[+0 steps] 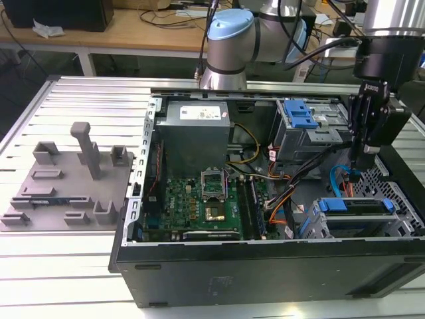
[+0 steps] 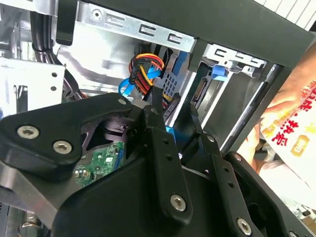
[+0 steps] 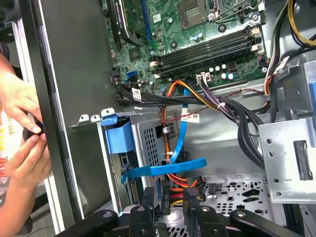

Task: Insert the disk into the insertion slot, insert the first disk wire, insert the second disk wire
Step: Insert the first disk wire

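Note:
In the exterior view the disk (image 1: 357,219) lies flat in the insertion slot (image 1: 312,229), the low cage at the case's near right corner, with its blue carrier (image 1: 332,205) showing at both ends. My gripper (image 1: 362,166) hangs just behind that cage, pointing down. Its black fingers (image 2: 157,106) stand apart, but only partly open. Through the gap in the first wrist view, a bundle of red, orange and yellow wires (image 3: 174,190) runs to a black connector. A flat blue wire (image 3: 165,169) crosses just beyond the gripper (image 3: 169,197), towards the blue carrier tab (image 3: 118,136).
The open computer case holds a green motherboard (image 1: 199,199), a grey power supply (image 1: 196,126) and a taller grey bay with a blue latch (image 1: 302,119). A grey fixture plate (image 1: 66,186) lies left of the case. A person's hands (image 3: 19,128) hold something outside the case wall.

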Motion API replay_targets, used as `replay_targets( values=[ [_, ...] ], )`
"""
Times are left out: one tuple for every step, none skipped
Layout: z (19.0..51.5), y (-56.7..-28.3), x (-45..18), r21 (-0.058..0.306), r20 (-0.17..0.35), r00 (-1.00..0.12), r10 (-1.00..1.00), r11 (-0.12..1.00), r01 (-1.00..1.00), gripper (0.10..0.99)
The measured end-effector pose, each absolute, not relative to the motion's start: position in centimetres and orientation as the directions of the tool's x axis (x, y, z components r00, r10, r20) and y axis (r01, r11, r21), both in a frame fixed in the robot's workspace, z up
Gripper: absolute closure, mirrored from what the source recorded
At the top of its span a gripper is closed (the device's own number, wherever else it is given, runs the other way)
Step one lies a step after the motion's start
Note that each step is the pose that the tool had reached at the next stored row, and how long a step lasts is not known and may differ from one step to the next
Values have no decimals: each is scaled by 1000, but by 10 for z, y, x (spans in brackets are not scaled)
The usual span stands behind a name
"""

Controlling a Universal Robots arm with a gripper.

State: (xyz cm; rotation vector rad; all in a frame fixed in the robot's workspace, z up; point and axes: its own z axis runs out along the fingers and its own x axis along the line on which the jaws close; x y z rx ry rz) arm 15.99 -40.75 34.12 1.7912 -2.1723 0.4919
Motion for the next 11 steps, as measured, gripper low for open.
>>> replay_targets(
  values=[
    [341, -407, 160, -81, 425, -190, -885, 172, -982, 718],
    [340, -407, 160, -82, 427, -190, -884, 172, -982, 718],
    [340, -407, 159, -82, 428, -190, -884, 172, -982, 718],
    [340, -407, 159, -82, 429, -190, -883, 171, -982, 718],
    [339, -407, 159, -82, 430, -190, -882, 171, -982, 718],
    [339, -406, 159, -83, 435, -188, -881, 169, -982, 718],
    [338, -404, 158, -84, 438, -185, -880, 165, -983, 718],
    [338, -401, 158, -85, 442, -181, -878, 160, -983, 718],
    [337, -399, 158, -85, 446, -178, -877, 156, -984, 718],
    [336, -398, 158, -86, 448, -175, -877, 153, -985, 718],
    [335, -398, 158, -86, 448, -175, -877, 152, -985, 808]
  ],
)
